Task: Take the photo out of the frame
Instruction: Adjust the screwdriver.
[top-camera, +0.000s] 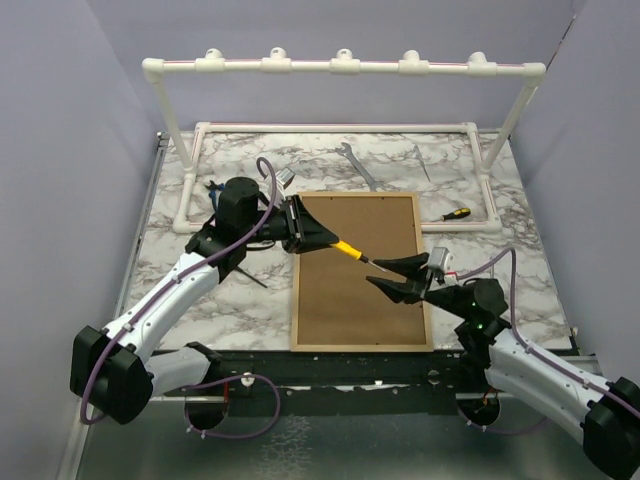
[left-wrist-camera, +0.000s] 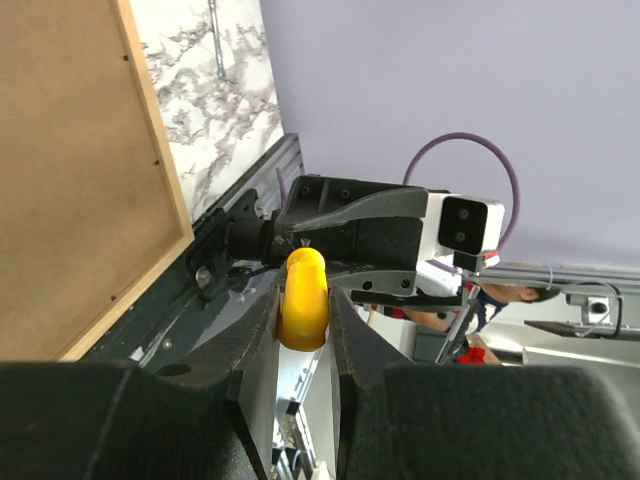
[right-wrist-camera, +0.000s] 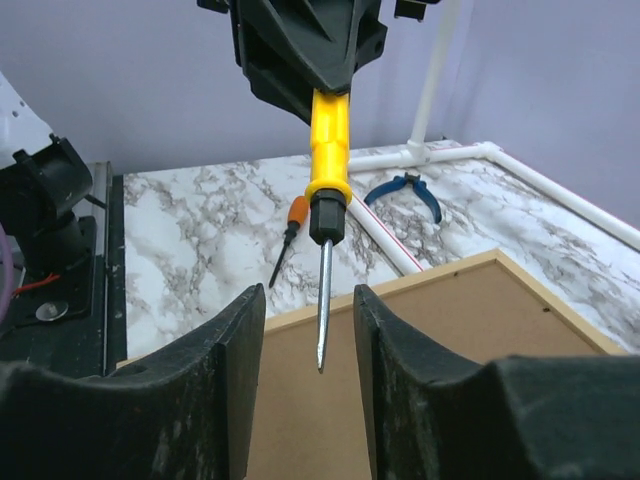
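On the marble desk (top-camera: 540, 260) the frame (top-camera: 360, 305) lies flat, brown fibreboard back up, its front hidden from me. Left fingers (top-camera: 322, 240) pinch the yellow handle of a screwdriver (top-camera: 348, 250), which hangs above the frame's middle with its shaft pointing at the right arm. Right fingers (top-camera: 372, 272) are spread, one on each side of the bare shaft near its tip. My right wrist view shows a gap on both sides, so no contact. Blue pliers (right-wrist-camera: 405, 190) and a small orange-handled tool (right-wrist-camera: 293, 218) lie on the desk off the frame.
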